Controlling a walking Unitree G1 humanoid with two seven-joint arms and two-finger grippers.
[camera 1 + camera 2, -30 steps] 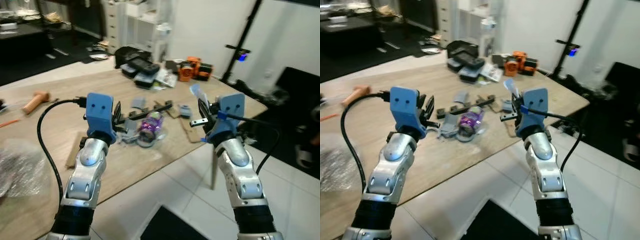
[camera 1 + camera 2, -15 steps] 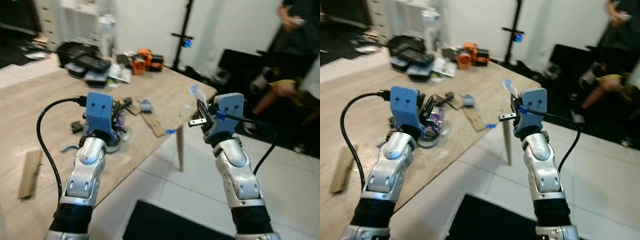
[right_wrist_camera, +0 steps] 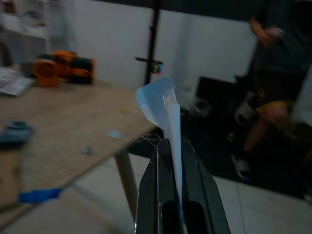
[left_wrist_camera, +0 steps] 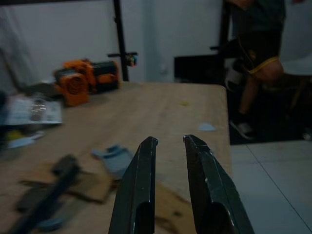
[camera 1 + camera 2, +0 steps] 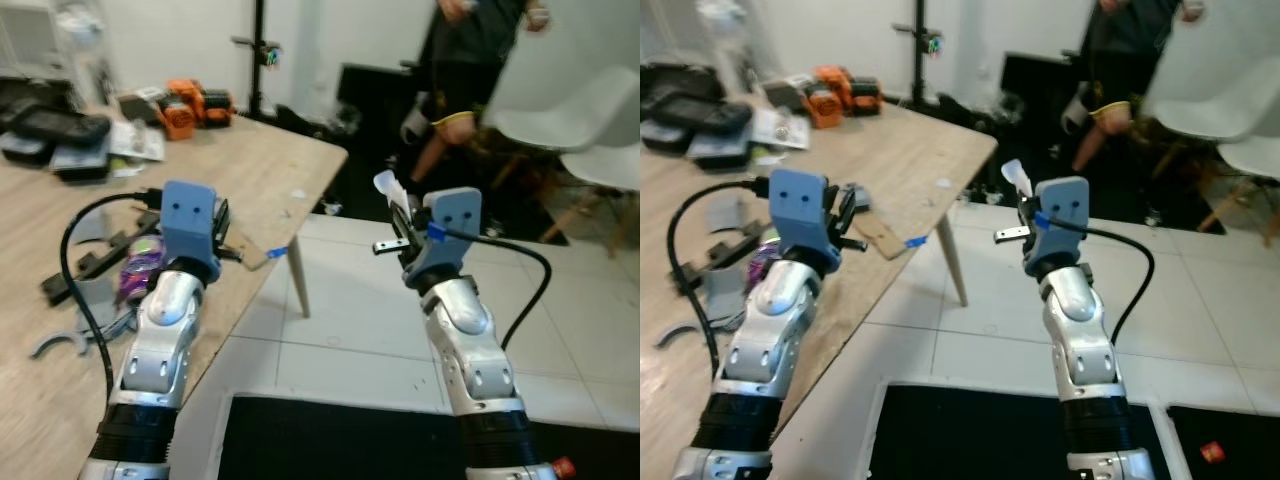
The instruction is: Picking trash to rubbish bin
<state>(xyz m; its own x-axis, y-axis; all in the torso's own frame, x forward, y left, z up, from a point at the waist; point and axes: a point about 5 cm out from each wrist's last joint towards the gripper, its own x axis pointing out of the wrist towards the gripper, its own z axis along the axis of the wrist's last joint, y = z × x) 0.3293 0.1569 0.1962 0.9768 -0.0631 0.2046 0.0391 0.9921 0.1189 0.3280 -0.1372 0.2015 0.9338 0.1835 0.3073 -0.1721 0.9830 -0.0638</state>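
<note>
**Right gripper carrying a plastic spoon off the table's edge**

Left eye view is giving me the wooden table [image 5: 250,165] running along my left, littered with an orange tool [image 5: 185,103], a purple wrapper [image 5: 140,272] and a cardboard strip [image 5: 250,255]. A person [image 5: 470,60] is standing behind, near white chairs [image 5: 580,120]. I am holding the left gripper [image 4: 168,146] over the tabletop, its fingers slightly parted with nothing between them. The right gripper [image 3: 170,146] is hovering over the tiled floor [image 5: 340,320], its fingers pinching a white plastic spoon [image 3: 163,105] that is sticking up from the tips.
</note>
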